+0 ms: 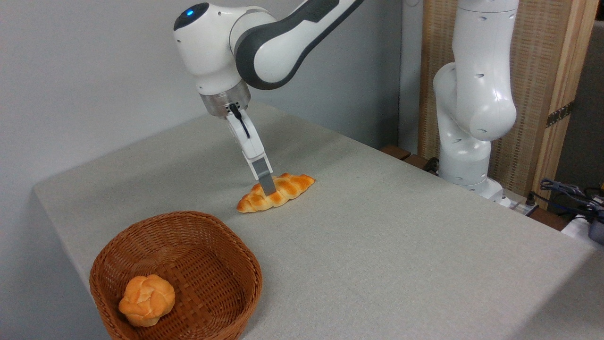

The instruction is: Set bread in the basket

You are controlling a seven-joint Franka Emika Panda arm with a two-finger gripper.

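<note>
On the surface [377, 236], the gripper [268, 189] meets the bread [278, 192] mid-length; whether its jaws are clamped, I cannot tell. Grip centrally, lift level toward the basket [188, 219].

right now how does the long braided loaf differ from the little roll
The braided loaf is long and narrow with pointed ends; the roll is small, round and knotted. The loaf lies on the table with the gripper down at its middle; the roll sits inside the basket, untouched. Both are golden-orange bread.
</note>
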